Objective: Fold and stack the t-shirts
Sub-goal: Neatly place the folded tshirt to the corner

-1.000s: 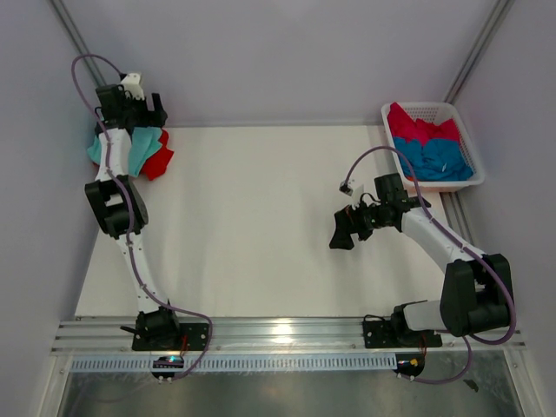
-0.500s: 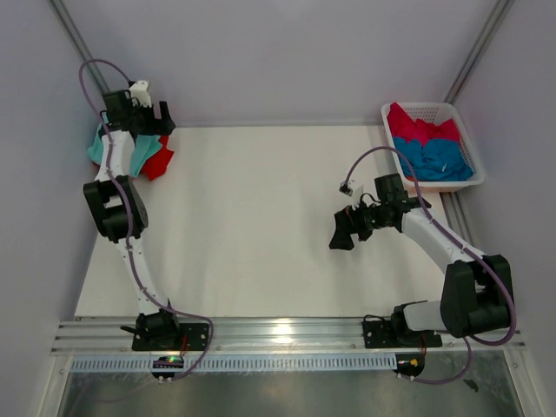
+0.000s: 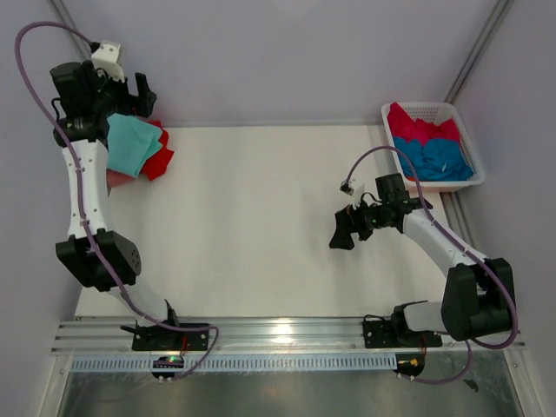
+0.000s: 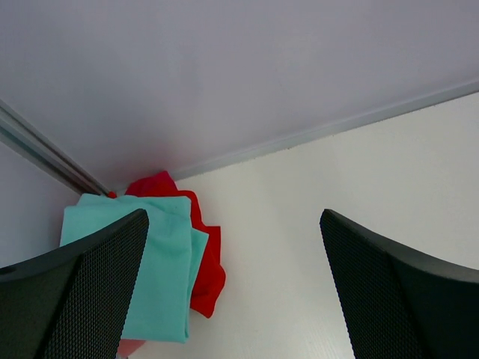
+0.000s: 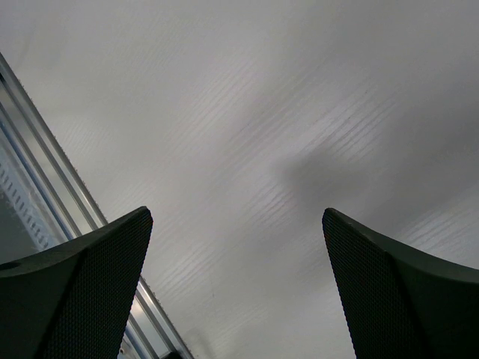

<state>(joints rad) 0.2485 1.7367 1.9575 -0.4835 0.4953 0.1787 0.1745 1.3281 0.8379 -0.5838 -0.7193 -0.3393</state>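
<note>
A folded mint-teal t-shirt (image 3: 130, 145) (image 4: 153, 269) lies on top of a bright red t-shirt (image 3: 159, 162) (image 4: 202, 254) in the table's far left corner. My left gripper (image 3: 130, 94) (image 4: 233, 299) hangs above that pile, raised off it, open and empty. A crimson-pink t-shirt (image 3: 421, 128) and a blue t-shirt (image 3: 434, 158) are bunched together in the white basket (image 3: 387, 113) at the far right. My right gripper (image 3: 342, 233) (image 5: 236, 299) hovers open over bare table right of centre, holding nothing.
The white table (image 3: 261, 226) runs from the back wall to the metal rail (image 3: 287, 332) at the near edge. Both arm bases sit on that rail. The basket stands on the table's far right edge beside a slanted frame post (image 3: 476, 54).
My left arm has risen and swung back left, lifting its gripper off the teal-and-red pile, which now shows more fully. The right arm has stayed still.
</note>
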